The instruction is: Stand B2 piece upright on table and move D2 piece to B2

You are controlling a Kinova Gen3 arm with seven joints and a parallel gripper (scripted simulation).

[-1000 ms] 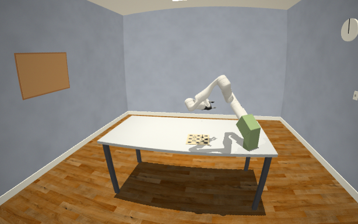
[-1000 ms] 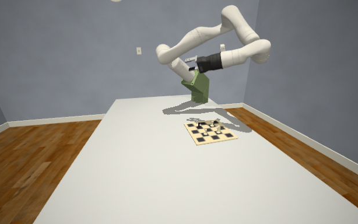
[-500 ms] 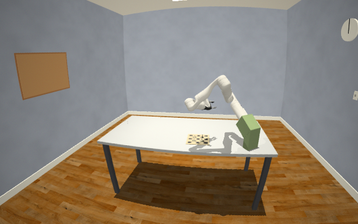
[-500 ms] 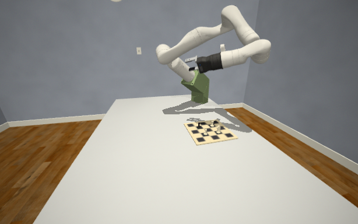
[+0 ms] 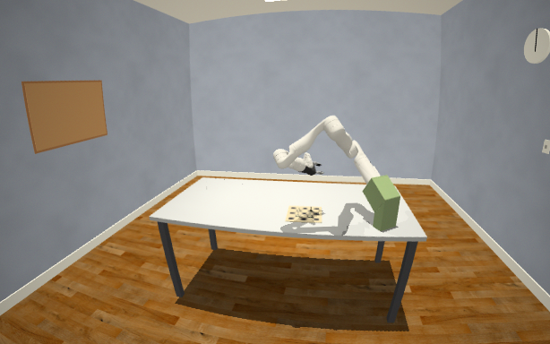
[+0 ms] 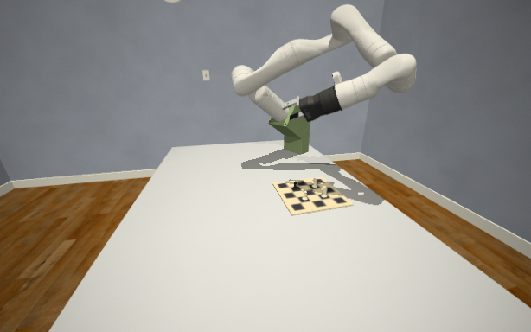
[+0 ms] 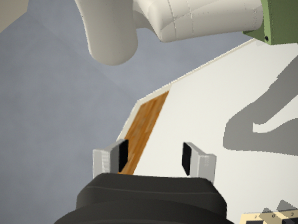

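A small tan chessboard with dark squares lies on the white table, and it also shows in the top view. Several small black and white pieces stand on its far half; they are too small to tell apart or to match to squares. My gripper hangs high above the table, well above and behind the board. Its fingers are wide open with nothing between them.
The arm's green base block stands on the table's far end behind the board, and also shows in the top view. The table's edges drop to a wooden floor. The arm's links arch above the base.
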